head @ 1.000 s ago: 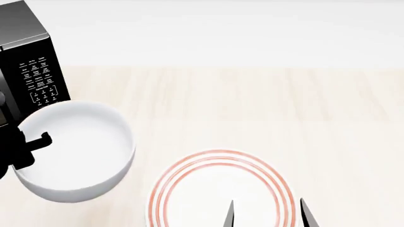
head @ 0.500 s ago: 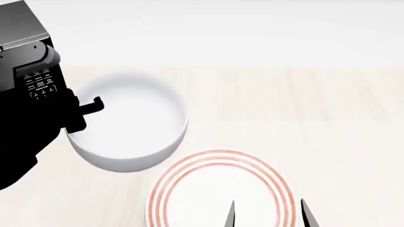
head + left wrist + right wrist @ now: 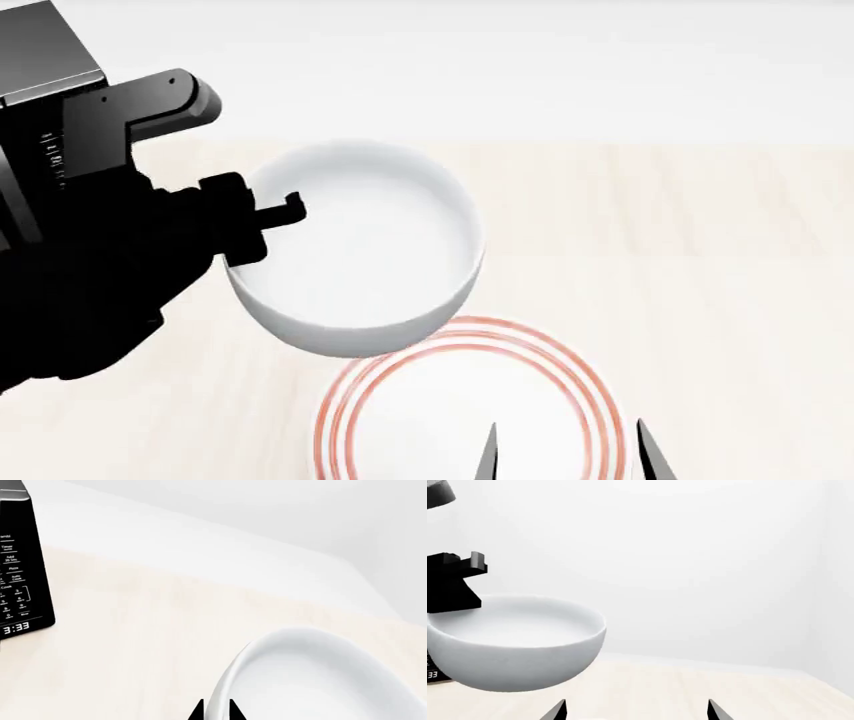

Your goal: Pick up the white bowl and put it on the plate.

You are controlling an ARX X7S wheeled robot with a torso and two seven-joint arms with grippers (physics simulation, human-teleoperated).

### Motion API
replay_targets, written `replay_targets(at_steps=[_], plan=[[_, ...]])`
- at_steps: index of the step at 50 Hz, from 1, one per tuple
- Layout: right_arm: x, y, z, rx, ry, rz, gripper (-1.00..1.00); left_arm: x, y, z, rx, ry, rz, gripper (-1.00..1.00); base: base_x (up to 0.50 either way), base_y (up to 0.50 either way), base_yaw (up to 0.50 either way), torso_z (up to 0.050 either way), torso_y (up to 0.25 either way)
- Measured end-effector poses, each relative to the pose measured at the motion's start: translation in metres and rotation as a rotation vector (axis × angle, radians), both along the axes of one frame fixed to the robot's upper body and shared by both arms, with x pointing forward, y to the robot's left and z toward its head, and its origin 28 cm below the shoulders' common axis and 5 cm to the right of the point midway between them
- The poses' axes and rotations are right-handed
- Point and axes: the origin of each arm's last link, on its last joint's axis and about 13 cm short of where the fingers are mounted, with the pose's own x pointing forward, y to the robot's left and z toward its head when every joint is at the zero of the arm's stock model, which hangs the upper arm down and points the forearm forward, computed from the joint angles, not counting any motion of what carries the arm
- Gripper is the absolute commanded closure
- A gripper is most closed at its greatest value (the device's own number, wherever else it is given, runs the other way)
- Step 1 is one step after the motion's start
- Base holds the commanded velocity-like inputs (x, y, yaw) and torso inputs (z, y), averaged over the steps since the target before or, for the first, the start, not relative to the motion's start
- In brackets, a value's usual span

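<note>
One left tool [image 3: 260, 228] grips the white bowl [image 3: 358, 250] rim, above the plate [image 3: 461, 400] edge

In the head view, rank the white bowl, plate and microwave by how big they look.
1. The plate, though cut off below.
2. The white bowl, a little narrower; it is lifted nearer the camera, so this ranking is unsure.
3. The microwave, mostly hidden by the left arm.

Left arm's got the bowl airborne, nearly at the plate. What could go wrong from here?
1. The left pincer grips the white bowl only by its thin rim on one side; the glossy wall could slip or tilt.
2. The bowl overlaps just the far edge of the plate, so releasing now would likely land it half off.
3. The right pincer hovers open over the plate's near part and may crowd the set-down.
</note>
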Motion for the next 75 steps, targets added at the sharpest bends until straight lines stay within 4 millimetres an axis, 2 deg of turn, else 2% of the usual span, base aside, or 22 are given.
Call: replay_targets(at_steps=[35, 75], plan=[[0.001, 0.000, -0.003, 0.004, 0.010, 0.005, -1.00, 0.006, -0.036, -0.017, -0.052, 0.027, -0.071, 1.00, 0.00, 0.00, 0.00, 0.000, 0.001], [0.001, -0.001, -0.004, 0.005, 0.015, 0.003, -1.00, 0.005, -0.051, -0.039, -0.065, 0.069, -0.106, 1.00, 0.00, 0.00, 0.00, 0.000, 0.001]])
